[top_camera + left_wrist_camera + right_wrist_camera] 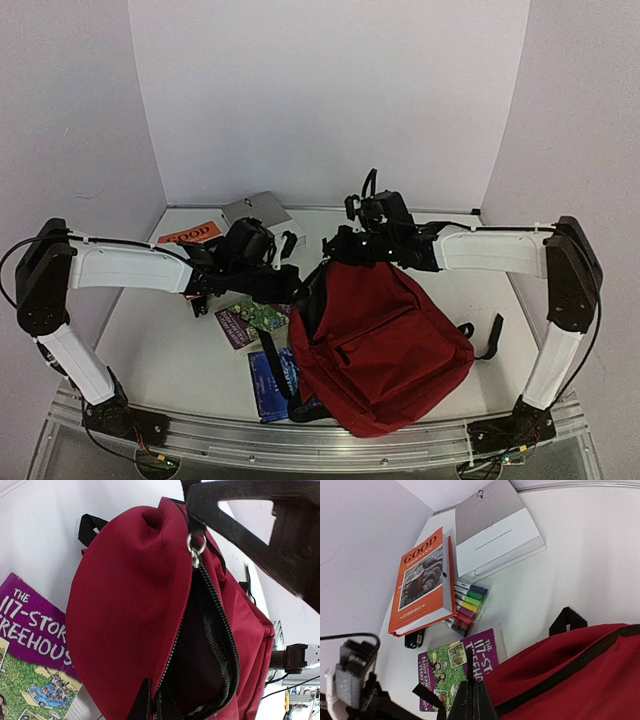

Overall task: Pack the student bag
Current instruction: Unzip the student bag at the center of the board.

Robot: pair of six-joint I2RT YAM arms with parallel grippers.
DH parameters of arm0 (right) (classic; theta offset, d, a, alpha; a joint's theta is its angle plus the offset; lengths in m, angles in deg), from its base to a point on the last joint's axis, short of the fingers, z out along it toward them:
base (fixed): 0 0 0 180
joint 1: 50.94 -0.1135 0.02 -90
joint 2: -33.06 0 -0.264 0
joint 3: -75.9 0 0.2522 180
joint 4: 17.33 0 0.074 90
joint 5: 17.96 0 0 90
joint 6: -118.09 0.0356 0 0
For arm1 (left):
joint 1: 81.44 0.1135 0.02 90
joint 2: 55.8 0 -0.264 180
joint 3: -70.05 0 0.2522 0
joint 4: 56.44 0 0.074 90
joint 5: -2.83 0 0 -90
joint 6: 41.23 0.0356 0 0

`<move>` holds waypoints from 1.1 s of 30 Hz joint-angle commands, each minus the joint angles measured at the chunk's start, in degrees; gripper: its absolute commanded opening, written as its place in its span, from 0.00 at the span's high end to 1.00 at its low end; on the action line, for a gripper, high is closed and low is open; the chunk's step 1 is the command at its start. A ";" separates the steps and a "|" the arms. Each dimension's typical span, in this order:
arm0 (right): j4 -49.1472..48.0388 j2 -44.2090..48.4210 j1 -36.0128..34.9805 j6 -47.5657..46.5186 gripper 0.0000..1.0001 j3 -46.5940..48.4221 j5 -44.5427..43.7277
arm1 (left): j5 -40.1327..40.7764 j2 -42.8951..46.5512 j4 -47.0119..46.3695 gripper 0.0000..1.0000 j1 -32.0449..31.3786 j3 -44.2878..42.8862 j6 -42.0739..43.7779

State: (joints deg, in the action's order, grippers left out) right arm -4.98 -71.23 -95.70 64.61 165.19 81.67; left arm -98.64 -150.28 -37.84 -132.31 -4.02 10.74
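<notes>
The student bag, a red backpack with black straps, lies at the table's centre right with its top toward the back. Its main zipper stands partly open onto a dark inside. My left gripper is shut on the bag's red edge beside the zipper teeth; its fingertips pinch the fabric. My right gripper is at the bag's top and is shut on the thin black zipper pull. The metal slider ring hangs from that pull.
A purple Treehouse book lies left of the bag. A blue book sits partly under the bag. An orange "Good" book, a grey-white box, a marker pack and a small black item lie at the back left.
</notes>
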 commanded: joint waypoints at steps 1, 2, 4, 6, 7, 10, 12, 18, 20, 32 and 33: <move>-1.11 -3.14 3.48 0.64 1.00 3.01 -3.60 | 1.87 4.98 1.58 1.00 -0.01 4.31 -2.81; -1.08 -3.56 4.00 0.78 1.00 2.92 -3.67 | 2.25 5.80 1.58 1.00 -0.02 5.21 -3.30; -1.08 -4.06 5.32 1.06 1.00 2.33 -3.88 | 3.07 7.64 1.58 1.00 -0.02 7.16 -4.38; -1.10 -4.15 6.30 1.25 1.00 1.47 -4.19 | 3.86 9.59 1.56 1.00 -0.02 9.10 -5.46; -1.07 -4.09 6.85 1.28 1.00 0.91 -4.33 | 4.21 10.55 1.47 1.00 -0.06 10.13 -5.90; -1.07 -3.63 7.95 1.10 1.00 -0.77 -4.92 | 5.05 12.98 1.40 1.00 -0.02 12.63 -7.48; -1.08 -3.44 8.76 0.89 1.00 -1.69 -5.18 | 5.45 14.50 1.40 1.00 -0.02 14.07 -8.34; -1.15 -3.16 9.54 -0.26 1.00 -2.98 -2.70 | 4.48 17.18 2.19 0.98 -0.03 15.66 -8.89; -1.29 -3.06 9.59 -0.97 1.00 -2.76 0.01 | 3.83 17.23 2.85 0.90 -0.01 14.56 -7.75; -4.09 0.01 8.24 -2.15 1.00 -4.49 8.35 | 3.57 3.68 11.92 0.31 0.26 -8.08 10.01; -4.19 0.14 8.09 -2.18 1.00 -4.61 8.64 | 3.59 1.56 12.70 0.28 0.41 -9.94 11.70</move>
State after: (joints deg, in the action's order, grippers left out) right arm -6.88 -74.98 -86.77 63.43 161.47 87.24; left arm -95.09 -143.14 -28.51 -132.27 -6.16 13.40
